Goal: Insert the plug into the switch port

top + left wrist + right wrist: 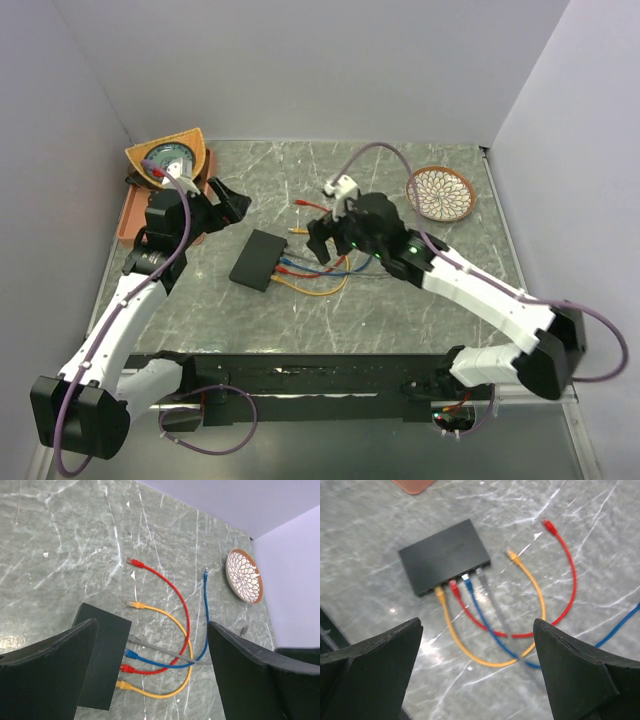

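The flat black switch [260, 260] lies mid-table. Several plugs sit in the port row on its right-hand side: grey [132, 638], blue [130, 653], red [125, 668] and yellow [122, 684]. The switch [445, 555] and plugged row also show in the right wrist view. Free plug ends lie loose on the table: red [131, 561], yellow [132, 604] and blue [205, 571]. My left gripper [232, 203] is open and empty, above the switch's far left. My right gripper [322, 235] is open and empty, above the cable loops right of the switch.
A patterned plate [441, 193] lies at the back right. An orange tray [135, 215] and a brown dish [165, 155] stand at the back left, behind my left arm. Walls close the left, back and right.
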You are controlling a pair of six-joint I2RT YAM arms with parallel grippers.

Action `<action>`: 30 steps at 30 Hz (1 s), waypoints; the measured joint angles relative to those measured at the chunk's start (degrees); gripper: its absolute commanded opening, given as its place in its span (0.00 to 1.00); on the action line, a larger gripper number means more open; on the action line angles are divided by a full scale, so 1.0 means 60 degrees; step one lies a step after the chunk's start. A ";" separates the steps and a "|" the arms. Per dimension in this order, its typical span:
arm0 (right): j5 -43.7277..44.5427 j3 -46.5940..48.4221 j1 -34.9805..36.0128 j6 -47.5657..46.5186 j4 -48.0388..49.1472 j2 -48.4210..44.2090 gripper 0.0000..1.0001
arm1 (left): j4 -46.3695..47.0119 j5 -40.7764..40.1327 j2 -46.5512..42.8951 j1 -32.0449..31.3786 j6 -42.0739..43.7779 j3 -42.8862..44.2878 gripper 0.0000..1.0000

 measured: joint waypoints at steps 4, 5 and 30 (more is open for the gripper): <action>-0.0076 -0.1450 0.0004 0.0725 0.0375 -0.1424 0.99 | 0.0018 0.0233 -0.0004 0.0000 -0.0164 -0.0219 0.96; -0.0124 -0.1810 0.0004 0.0900 0.0437 -0.1759 0.99 | -0.0066 0.0321 0.0029 0.0000 -0.0226 -0.0248 0.96; 0.0135 -0.3880 0.0004 0.1512 0.2306 -0.4306 0.99 | -0.0033 0.0015 -0.2484 0.0000 -0.0357 -0.1443 0.96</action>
